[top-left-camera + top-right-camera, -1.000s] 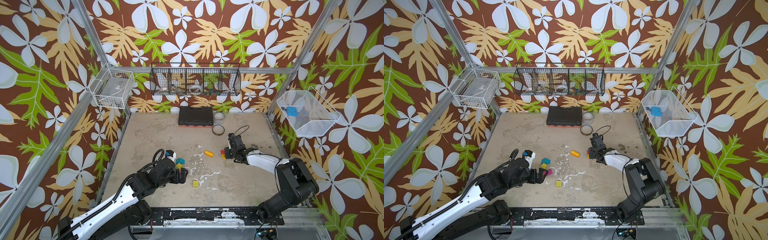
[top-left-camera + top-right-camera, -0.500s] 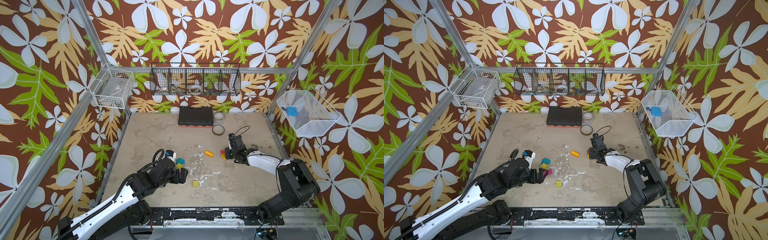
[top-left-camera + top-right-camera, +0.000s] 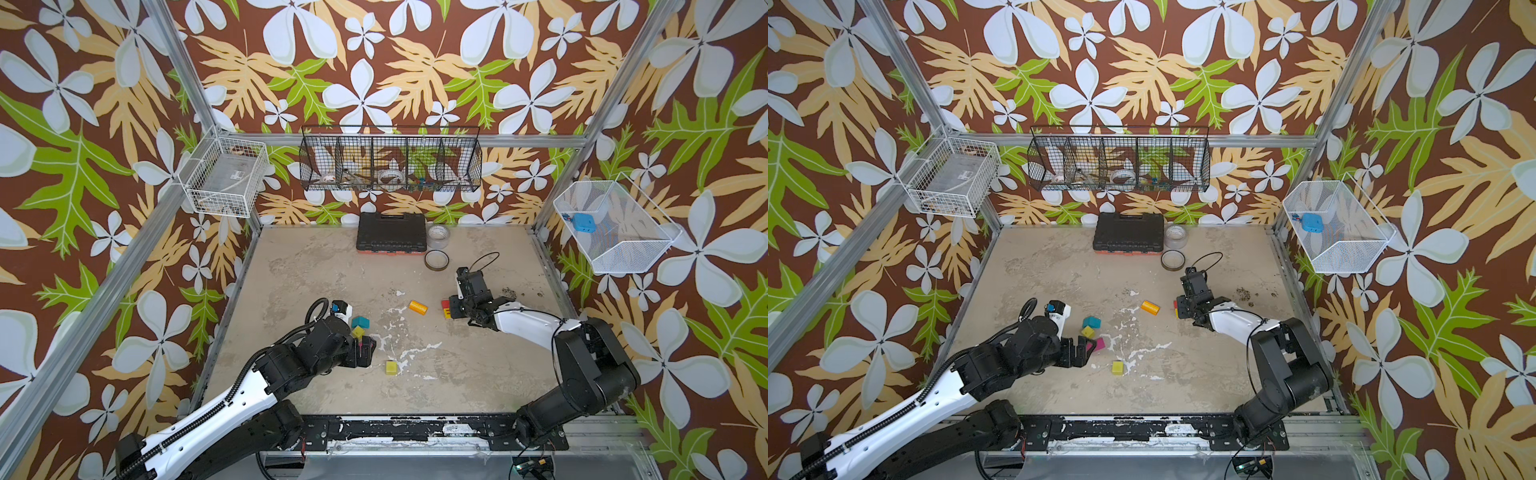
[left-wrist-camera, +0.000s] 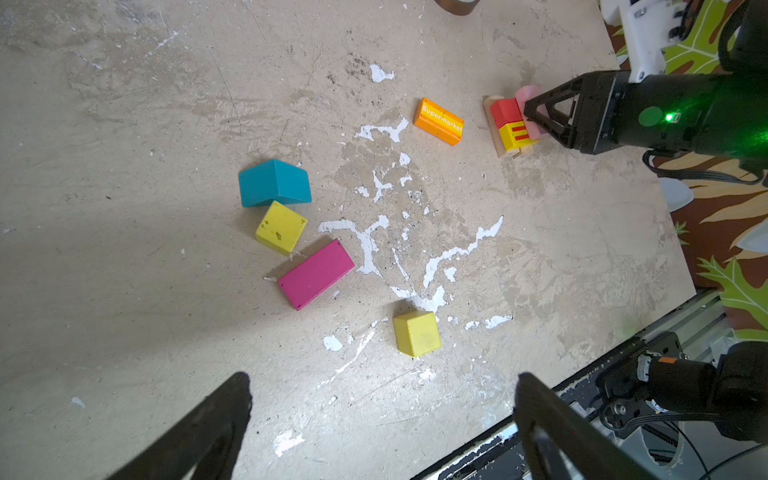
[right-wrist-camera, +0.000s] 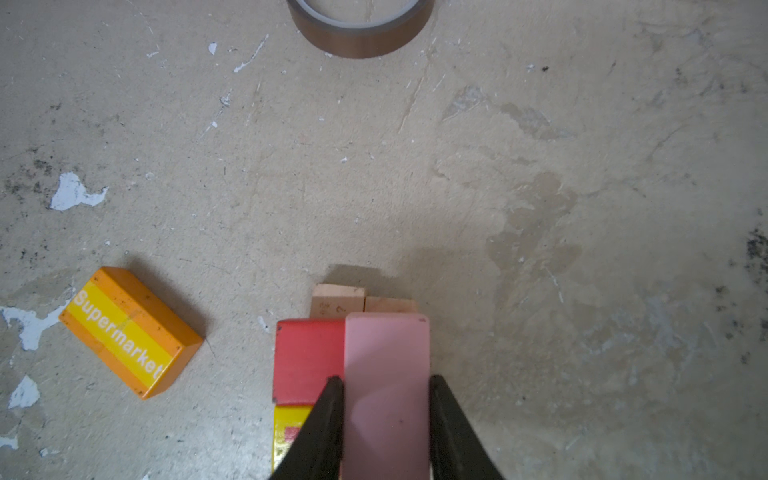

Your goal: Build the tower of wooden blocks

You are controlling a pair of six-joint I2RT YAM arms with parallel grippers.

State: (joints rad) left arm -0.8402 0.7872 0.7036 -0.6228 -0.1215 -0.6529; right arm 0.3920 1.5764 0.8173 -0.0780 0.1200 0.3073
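My right gripper (image 5: 386,382) is shut on a pale pink block (image 5: 386,357), one finger on each long side. The pink block lies beside a red block (image 5: 307,357) and a yellow block with red stripes (image 5: 286,432), over two tan planks (image 5: 338,296). An orange "Supermarket" block (image 5: 129,332) lies apart, on its side. My left gripper (image 4: 382,399) hangs open above bare table. Ahead of it lie a teal roof block (image 4: 274,183), a yellow-green cube (image 4: 280,226), a magenta block (image 4: 316,274) and another yellow-green cube (image 4: 417,333).
A brown tape roll (image 3: 436,260), a clear tape roll (image 3: 439,237) and a black case (image 3: 392,232) sit at the back of the table. Wire baskets hang on the walls. The table's front edge runs close behind my left gripper.
The right gripper's jaws have narrowed slightly on the pink block. Neither arm nor any block has visibly shifted.
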